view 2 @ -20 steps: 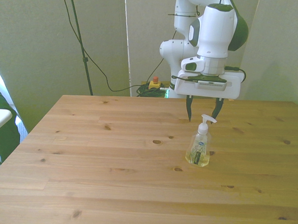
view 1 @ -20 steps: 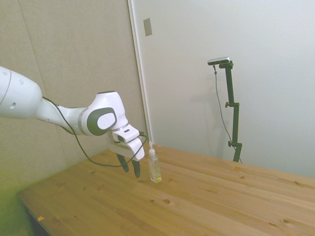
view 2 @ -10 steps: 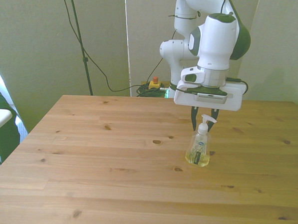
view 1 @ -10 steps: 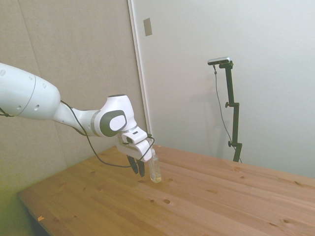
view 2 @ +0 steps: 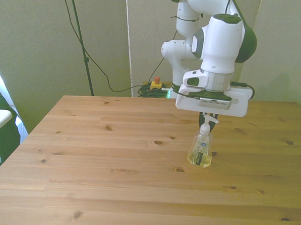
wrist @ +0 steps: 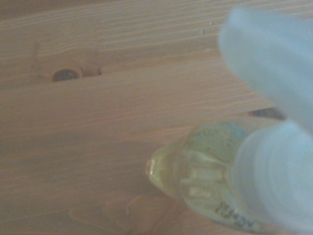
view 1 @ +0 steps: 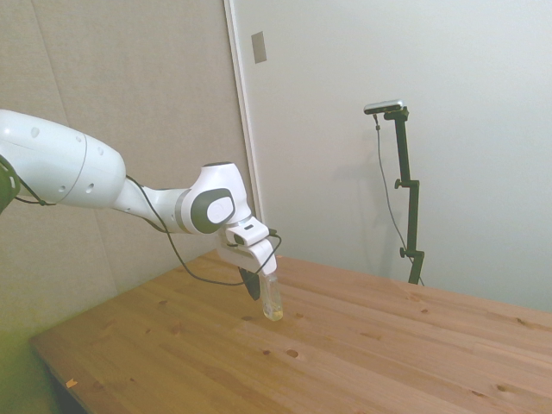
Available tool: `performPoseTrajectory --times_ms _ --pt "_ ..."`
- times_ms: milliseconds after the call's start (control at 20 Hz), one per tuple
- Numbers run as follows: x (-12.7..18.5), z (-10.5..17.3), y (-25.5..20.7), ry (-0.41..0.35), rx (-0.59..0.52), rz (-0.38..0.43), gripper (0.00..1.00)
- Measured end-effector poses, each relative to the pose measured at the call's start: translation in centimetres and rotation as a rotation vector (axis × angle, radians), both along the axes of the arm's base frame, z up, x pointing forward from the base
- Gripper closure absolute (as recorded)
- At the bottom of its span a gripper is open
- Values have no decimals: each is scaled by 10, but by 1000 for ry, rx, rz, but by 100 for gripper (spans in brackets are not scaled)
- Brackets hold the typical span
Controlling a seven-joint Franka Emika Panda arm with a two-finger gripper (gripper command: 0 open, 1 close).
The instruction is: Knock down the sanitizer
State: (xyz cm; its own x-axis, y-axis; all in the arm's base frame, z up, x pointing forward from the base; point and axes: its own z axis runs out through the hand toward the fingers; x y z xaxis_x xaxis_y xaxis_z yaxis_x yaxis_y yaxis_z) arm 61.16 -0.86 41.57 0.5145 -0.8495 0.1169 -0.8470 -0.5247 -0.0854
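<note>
Standing upright on the worktop [view 2: 112, 161], the sanitizer [view 2: 200, 148] sits right of centre in the front view, its white nozzle just under the tool [view 2: 209, 115]. Side view shows the tool [view 1: 255, 289] against the bottle's [view 1: 272, 300] upper part; contact unclear. Wrist view alone gives the blurred cap and yellowish base [wrist: 205, 178] from above. Fingers drawn nearly together, not spread.

No legible text; sanitizer [view 2: 200, 149] label blurred.
</note>
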Motion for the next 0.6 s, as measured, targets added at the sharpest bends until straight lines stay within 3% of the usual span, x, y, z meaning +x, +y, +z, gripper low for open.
performPoseTrajectory --times_ms 600 --pt "72 9 -14 5 -21 -40 100"
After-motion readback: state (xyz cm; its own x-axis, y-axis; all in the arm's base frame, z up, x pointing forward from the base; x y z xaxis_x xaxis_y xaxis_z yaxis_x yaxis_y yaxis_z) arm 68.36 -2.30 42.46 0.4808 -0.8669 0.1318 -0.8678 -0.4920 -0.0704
